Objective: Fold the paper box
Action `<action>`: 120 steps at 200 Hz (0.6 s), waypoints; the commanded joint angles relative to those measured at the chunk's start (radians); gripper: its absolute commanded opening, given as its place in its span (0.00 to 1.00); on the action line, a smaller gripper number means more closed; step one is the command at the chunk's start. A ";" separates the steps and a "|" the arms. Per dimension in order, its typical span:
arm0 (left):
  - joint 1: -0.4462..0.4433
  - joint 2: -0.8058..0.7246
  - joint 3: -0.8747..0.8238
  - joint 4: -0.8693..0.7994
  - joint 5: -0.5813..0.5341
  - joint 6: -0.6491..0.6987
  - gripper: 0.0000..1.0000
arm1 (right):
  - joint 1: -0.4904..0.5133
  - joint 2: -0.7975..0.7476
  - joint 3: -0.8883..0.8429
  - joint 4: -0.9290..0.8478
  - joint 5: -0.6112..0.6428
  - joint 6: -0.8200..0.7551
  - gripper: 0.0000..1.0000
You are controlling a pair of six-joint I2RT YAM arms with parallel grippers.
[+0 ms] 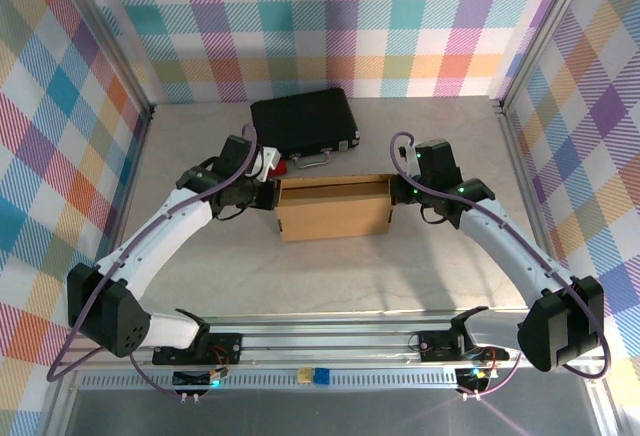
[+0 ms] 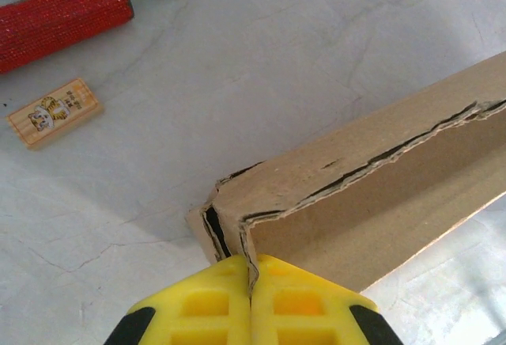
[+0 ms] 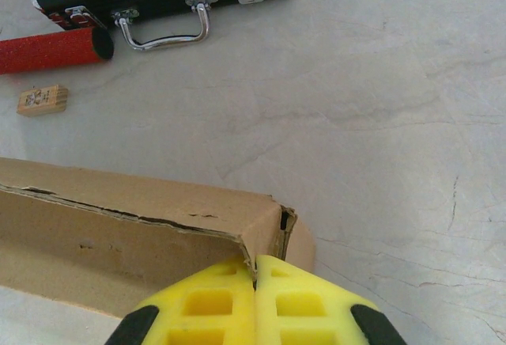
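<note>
The brown paper box [image 1: 335, 208] stands in the middle of the table, partly formed, with its far wall raised and its near wall standing upright toward me. My left gripper [image 1: 268, 194] is shut on the box's left side wall near the far corner [image 2: 237, 218], the yellow fingers [image 2: 205, 301] pinching the cardboard edge. On the opposite end, my right gripper [image 1: 402, 192] is shut on the right side wall by its far corner [image 3: 265, 222], with yellow fingers [image 3: 296, 301] clamped on the thin edge. The far wall [image 3: 118, 195] runs between both corners.
A black hard case [image 1: 304, 122] with a metal handle [image 3: 166, 28] lies just behind the box. A red glittery cylinder [image 2: 59, 17] and a small wooden block [image 2: 54, 113] rest between case and box. Checked walls [image 1: 80, 96] enclose the table on three sides.
</note>
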 commanded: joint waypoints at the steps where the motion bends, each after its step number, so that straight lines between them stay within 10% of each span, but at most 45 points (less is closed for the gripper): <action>1: -0.028 -0.025 -0.046 0.056 -0.033 -0.026 0.00 | 0.018 0.000 -0.016 -0.046 -0.006 0.015 0.00; 120: -0.099 -0.077 -0.225 0.286 -0.133 -0.110 0.00 | 0.063 -0.054 -0.121 0.088 0.049 -0.002 0.00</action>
